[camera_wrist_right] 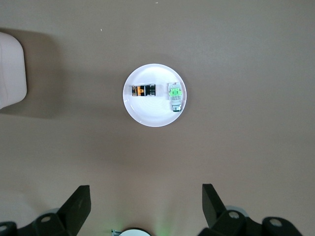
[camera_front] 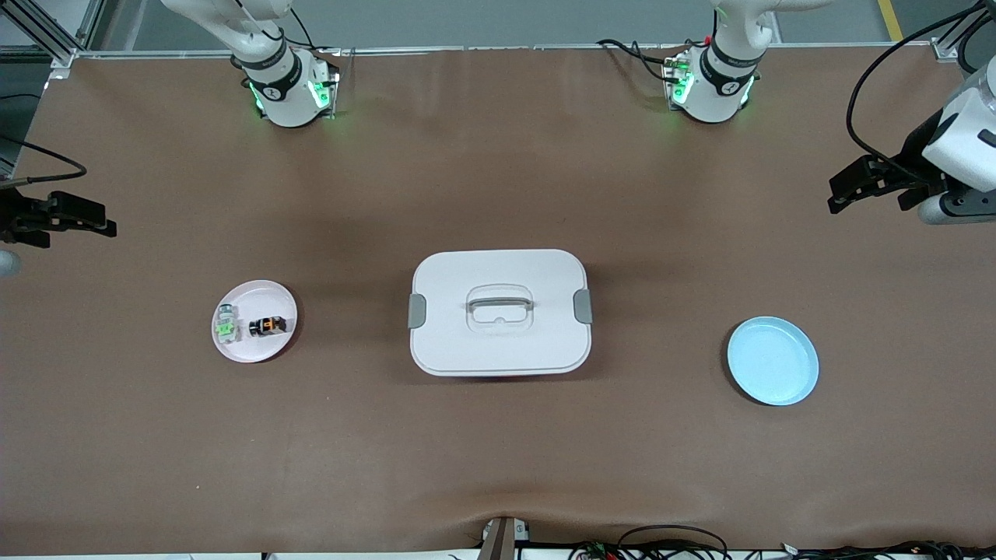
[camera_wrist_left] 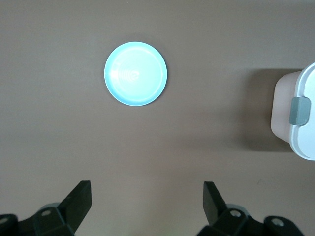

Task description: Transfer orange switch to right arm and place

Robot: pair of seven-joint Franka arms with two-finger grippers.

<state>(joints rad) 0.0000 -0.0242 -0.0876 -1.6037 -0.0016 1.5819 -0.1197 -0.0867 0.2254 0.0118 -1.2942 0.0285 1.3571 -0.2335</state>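
Front view: left claw [camera_front: 844, 190] and right claw [camera_front: 101, 220] both wide, empty.

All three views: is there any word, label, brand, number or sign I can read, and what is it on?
No readable text in any view.
orange switch: an orange marking on its face, too small to read.
clear-and-green switch beside it on the white plate: no legible marking.
white lidded box and blue plate: plain, no label.
Left hand and right hand: open, no visible markings.
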